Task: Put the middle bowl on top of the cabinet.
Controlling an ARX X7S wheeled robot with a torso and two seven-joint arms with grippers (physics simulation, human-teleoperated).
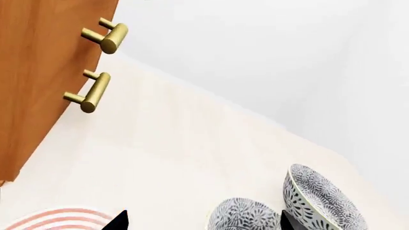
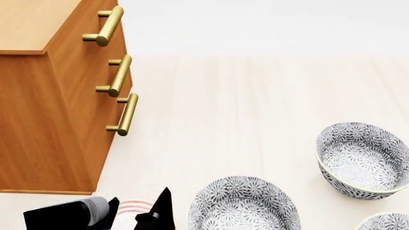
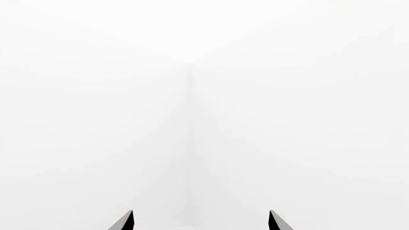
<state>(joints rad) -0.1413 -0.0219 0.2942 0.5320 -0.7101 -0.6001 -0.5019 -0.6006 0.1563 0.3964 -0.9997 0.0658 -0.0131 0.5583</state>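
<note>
Three alike grey-blue patterned bowls stand on the pale floor: one near me [image 2: 243, 207], one farther right [image 2: 363, 160], and one cut off at the corner [image 2: 387, 222]. They form a loose triangle, so I cannot tell which is the middle bowl. The orange-brown cabinet [image 2: 45, 115] rises at the left, its flat top [image 2: 32, 24] bare. My left gripper [image 1: 204, 224] is open, low beside the near bowl [image 1: 243, 215], which shows between the fingertips without touching them. A second bowl [image 1: 323, 199] stands just past it. My right gripper [image 3: 201, 223] is open and holds nothing, facing a white wall.
Brass bar handles [image 2: 121, 115] stick out from the cabinet's front towards the bowls. A flat white plate with red rings [image 1: 57, 219] lies on the floor beside the left gripper, near the cabinet's foot. White walls meet in a corner [image 3: 189, 120] ahead of the right wrist.
</note>
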